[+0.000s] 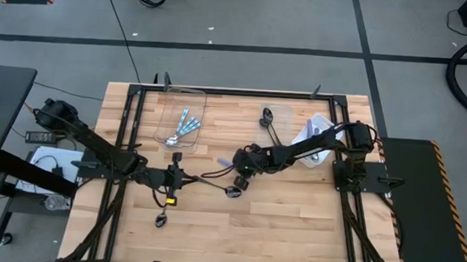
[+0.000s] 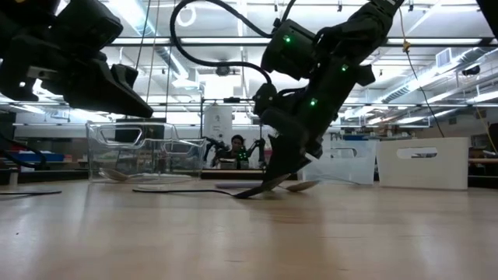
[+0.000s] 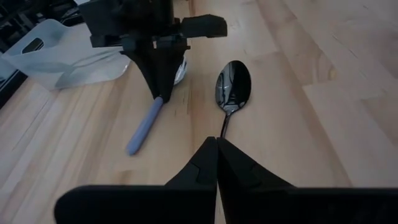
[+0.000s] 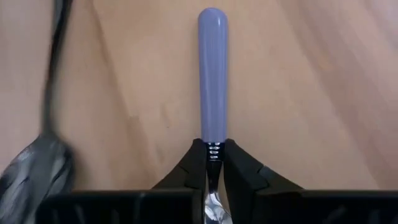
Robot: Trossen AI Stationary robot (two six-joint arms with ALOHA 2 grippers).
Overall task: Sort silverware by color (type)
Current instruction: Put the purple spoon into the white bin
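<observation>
Pinching the blue-handled spoon [image 4: 212, 74] at its neck low over mid-table [image 1: 292, 232], your right pincer [image 4: 212, 163] risks it swivelling; left pincer [image 3: 216, 163], pressed together on nothing, could collide nearby.

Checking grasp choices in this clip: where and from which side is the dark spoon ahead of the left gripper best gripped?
The dark spoon lies flat on the table, bowl pointing away from the left gripper. Probably best taken on its thin handle, from straight above, fingers straddling the handle crosswise; the wide bowl offers nothing narrow to pinch.
</observation>
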